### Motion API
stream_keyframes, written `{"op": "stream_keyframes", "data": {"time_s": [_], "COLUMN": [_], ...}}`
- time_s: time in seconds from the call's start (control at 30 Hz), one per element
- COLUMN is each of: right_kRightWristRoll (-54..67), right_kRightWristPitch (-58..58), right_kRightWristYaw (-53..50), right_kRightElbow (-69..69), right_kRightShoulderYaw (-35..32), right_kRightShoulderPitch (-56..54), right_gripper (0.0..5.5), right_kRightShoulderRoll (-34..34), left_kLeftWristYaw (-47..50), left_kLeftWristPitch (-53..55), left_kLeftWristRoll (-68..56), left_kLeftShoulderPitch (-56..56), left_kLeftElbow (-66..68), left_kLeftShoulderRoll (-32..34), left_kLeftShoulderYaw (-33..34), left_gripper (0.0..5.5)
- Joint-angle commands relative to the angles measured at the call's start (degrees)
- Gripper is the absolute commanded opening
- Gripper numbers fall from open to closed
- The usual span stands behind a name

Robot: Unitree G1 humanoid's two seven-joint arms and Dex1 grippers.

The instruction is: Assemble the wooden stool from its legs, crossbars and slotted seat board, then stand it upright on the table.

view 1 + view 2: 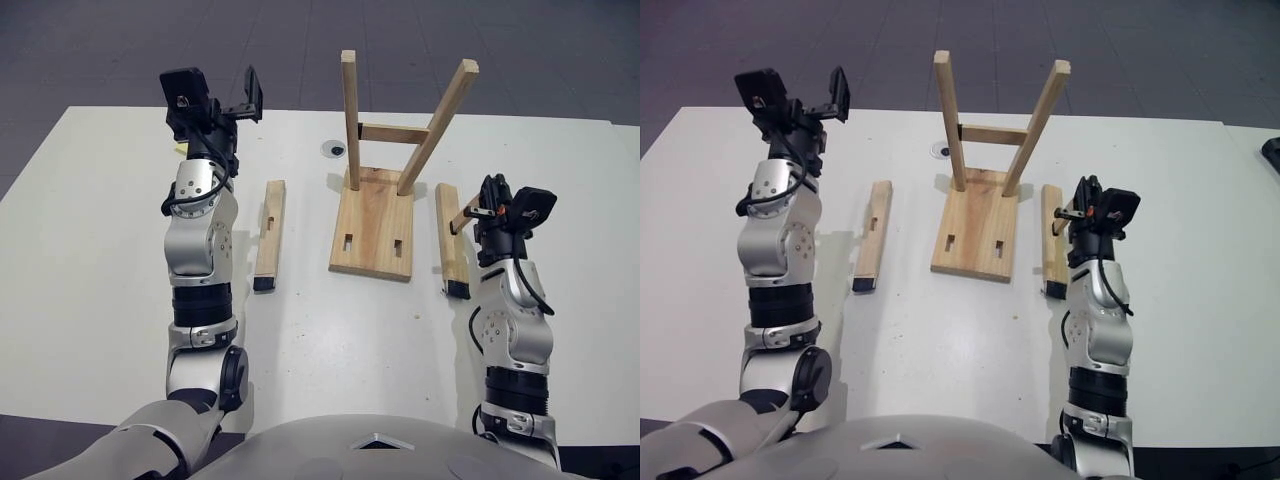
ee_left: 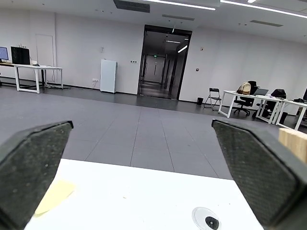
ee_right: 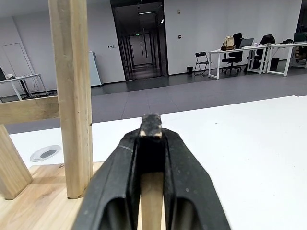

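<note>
"Right wrist view first. What is the right gripper [image 3: 151, 136] doing?"

"It is pinching narrow on a crossbar stub [image 3: 152, 197] that seems to be sticking out of the right loose leg [image 1: 451, 240]. That leg is lying flat on the table [image 1: 110, 200], just beside the seat board [image 1: 372, 215]."

"Which way is the leg running?"

"Its long axis is pointing away from the robot, alongside the board's right edge. The empty slots [image 1: 347, 242] are sitting at the board's near end, to the gripper's left. So I'm judging that the leg needs tipping upright and carrying leftward, and the right arm is the nearer one."

"Is anything getting in the way?"

"Two upright legs [image 1: 349, 115] are standing at the board's far end, joined by a fitted crossbar [image 1: 393, 133] and close to the gripper. The left gripper [image 1: 220, 100] is hanging wide open and holding nothing, raised over the far left of the table. It is well apart from the board, and the other loose leg [image 1: 269, 232] is lying on its side of the board."
</note>
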Motion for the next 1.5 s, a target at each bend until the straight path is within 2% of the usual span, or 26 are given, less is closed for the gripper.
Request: {"op": "stream_keyframes", "data": {"time_s": [0.03,0.3,0.53,0.9,0.93,1.27,1.5], "right_kRightWristRoll": [-1.8,-4.5,-5.5,-4.2,-4.2,-3.9,-2.3], "right_kRightWristPitch": [1.8,-0.1,4.3,4.1,4.0,4.4,8.5], "right_kRightWristYaw": [0.0,0.8,0.2,-0.2,-0.3,-0.4,-0.8], "right_kRightElbow": [5.7,14.6,18.9,18.4,18.5,17.2,2.0], "right_kRightShoulderYaw": [1.3,3.5,4.7,3.8,3.7,3.3,0.9], "right_kRightShoulderPitch": [6.3,10.6,14.0,10.1,9.8,5.8,3.1], "right_gripper": [0.42,0.42,0.42,0.42,0.79,2.35,3.34], "right_kRightShoulderRoll": [1.4,1.4,-0.1,-0.8,-0.9,-0.9,-3.4], "left_kLeftWristYaw": [0.5,1.1,1.2,2.1,2.2,2.8,2.7], "left_kLeftWristPitch": [0.0,0.2,2.0,1.1,0.9,-1.2,-1.6], "left_kLeftWristRoll": [0.7,1.0,1.0,1.2,1.2,1.3,1.2], "left_kLeftShoulderPitch": [0.5,1.1,2.7,0.8,0.7,-0.4,-0.4], "left_kLeftElbow": [-0.9,-2.2,-3.9,-2.4,-2.3,0.2,0.4], "left_kLeftShoulderRoll": [0.1,0.1,0.6,0.0,0.0,-0.4,0.0], "left_kLeftShoulderYaw": [-0.5,-1.3,-1.4,-1.7,-1.7,-1.1,-0.8], "left_gripper": [5.4,5.4,5.4,5.4,5.4,5.4,5.4]}}
